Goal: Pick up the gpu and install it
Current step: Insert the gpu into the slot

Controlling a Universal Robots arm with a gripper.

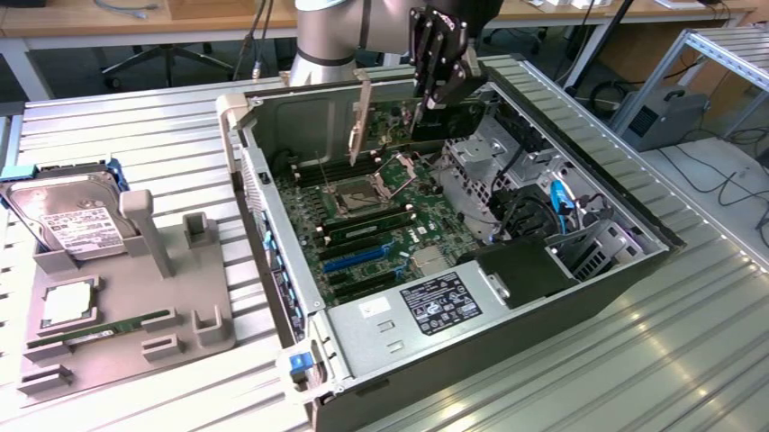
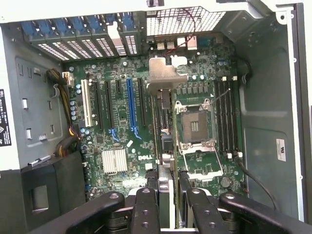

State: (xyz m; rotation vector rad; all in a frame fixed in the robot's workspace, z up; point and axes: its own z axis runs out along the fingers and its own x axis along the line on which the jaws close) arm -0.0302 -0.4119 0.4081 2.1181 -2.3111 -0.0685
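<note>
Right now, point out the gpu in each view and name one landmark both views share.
Exterior view: the gpu hangs upright from the fingers above the motherboard, with its bracket toward the exterior view's left.
Wrist view: the gpu is seen edge-on, clamped between the fingers, over the motherboard.
Shared landmark: the CPU socket.

Black fingers [image 2: 146, 207] clasping the gpu [image 2: 163, 80] edge-on (pale bracket farthest from them) over the green motherboard [image 2: 95, 146], empty CPU socket [image 2: 195, 127] at the card's three o'clock, blue slot [image 2: 130, 105] at nine.
</note>
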